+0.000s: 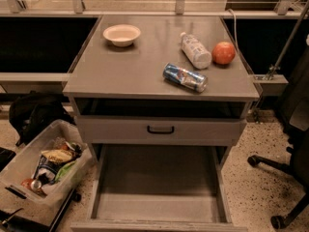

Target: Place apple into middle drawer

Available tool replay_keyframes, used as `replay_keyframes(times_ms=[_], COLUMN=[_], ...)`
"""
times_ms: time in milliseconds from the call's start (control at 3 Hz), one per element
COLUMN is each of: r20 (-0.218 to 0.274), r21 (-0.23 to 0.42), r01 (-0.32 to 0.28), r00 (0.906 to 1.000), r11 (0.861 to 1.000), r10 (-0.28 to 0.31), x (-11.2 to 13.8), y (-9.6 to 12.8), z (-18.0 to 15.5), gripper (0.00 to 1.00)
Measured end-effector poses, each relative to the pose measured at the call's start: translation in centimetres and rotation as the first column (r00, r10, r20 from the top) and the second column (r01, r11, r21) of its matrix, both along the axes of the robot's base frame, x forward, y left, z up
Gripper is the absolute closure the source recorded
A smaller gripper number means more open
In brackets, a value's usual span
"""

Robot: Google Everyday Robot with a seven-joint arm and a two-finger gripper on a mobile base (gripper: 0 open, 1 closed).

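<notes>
The apple [223, 52], small, round and red-orange, rests on the grey cabinet top [130, 66] near its right edge, right beside a lying plastic bottle [195, 50]. Below, the middle drawer [157, 190] is pulled out wide open, and its flat grey floor is bare. Above it sits a shut drawer front with a small black handle [160, 129]. The gripper and the arm are out of view.
A blue can [184, 77] lies in front of the bottle, and a white bowl [121, 35] stands at the back left. On the floor to the left are a clear bin of rubbish [43, 166] and a black bag [34, 115]. An office chair base [282, 178] is at the right.
</notes>
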State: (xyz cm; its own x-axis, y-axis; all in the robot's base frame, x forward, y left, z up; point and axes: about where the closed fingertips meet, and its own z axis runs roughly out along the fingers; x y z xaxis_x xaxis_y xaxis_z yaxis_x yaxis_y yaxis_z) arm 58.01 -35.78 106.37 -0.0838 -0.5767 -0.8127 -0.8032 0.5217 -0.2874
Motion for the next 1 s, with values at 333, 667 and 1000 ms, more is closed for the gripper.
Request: replay_keyframes(times_ms=[333, 667, 1000], r20=[-0.037, -0.064, -0.064], r21=[-0.016, -0.023, -0.023], r01=[0.163, 0.346, 0.347], r00=[0.9858, 0.9356, 0.9356], r11=[0.986, 0.938, 0.938], r10=[-0.164, -0.347, -0.347], x=[2.3, 3.9, 3.9], y=[-2.7, -6.0, -6.0], z=[-0.9, -1.0, -1.0], gripper=[0.00, 0.00, 0.00])
